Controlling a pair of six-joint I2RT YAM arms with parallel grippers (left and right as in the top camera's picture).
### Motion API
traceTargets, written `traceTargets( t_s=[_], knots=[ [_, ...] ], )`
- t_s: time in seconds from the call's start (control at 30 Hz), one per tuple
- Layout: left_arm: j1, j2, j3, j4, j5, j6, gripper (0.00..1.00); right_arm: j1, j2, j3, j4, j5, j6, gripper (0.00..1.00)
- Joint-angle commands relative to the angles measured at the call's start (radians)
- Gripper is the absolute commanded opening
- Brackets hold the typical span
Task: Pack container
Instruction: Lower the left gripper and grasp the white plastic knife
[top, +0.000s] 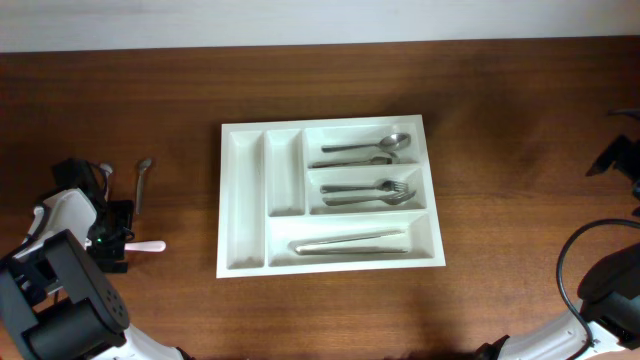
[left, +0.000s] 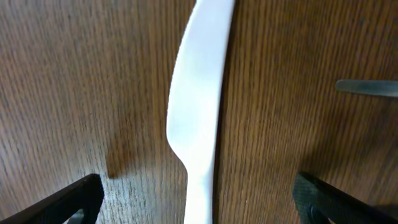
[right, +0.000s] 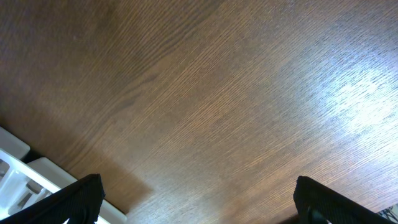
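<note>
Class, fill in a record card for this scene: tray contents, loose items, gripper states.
container: white, five compartments
wide compartments: spoons, forks, knives
narrow compartments: empty
loose on table: white plastic knife, two metal spoons
left gripper: open, straddling white plastic knife
right gripper: open, over bare table

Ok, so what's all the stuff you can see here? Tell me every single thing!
tray: one, white, middle of the table, its two narrow slots hold nothing
spoons: two, silver, tray's top wide slot
forks: two, silver, tray's middle wide slot
knives: looks like two, silver, tray's bottom wide slot
loose spoons: two, silver, on the table left of the tray
plastic knife: one, white, on the table near the loose spoons
table: one, brown wood
left gripper: one, black, open, over the plastic knife
right gripper: one, black, open, over bare table near a tray corner
</note>
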Motion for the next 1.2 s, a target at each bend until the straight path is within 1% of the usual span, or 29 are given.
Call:
traceTargets(
  t_s=[0.0,0.17,0.37,0.5,0.57,0.77,1.17],
  knots=[
    [0.003,0.014,0.008,0.001,0.014,0.034,0.99,0.005,0.005,-0.003,0.002,-0.006,-0.008,0.99],
    [0.003,0.014,-0.016,0.005,0.047,0.033,0.99,0.005,0.005,-0.003,0.002,-0.006,-0.008,0.99],
    [0.003,0.014,-0.028,0.005,0.048,0.033,0.99,0.005,0.005,-0.003,0.002,-0.006,-0.008,0.99],
    [0.003,0.014,-0.029,-0.016,0.047,-0.016,0.99,0.005,0.005,-0.003,0.002,-0.006,-0.008,0.99],
    [0.003,0.014,-0.031,-0.014,0.048,-0.020,0.99,0.005,0.005,-0.003,0.002,-0.006,-0.008,0.99],
    [0.003,0.014,-0.031,-0.013,0.073,-0.020,0.99,0.005,0.005,-0.003,0.002,-0.006,-0.008,0.99],
    [0.003,0.014,-0.031,-0.018,0.071,-0.019,0.99,0.005,0.005,-0.003,0.002,-0.006,-0.008,0.99]
  ],
)
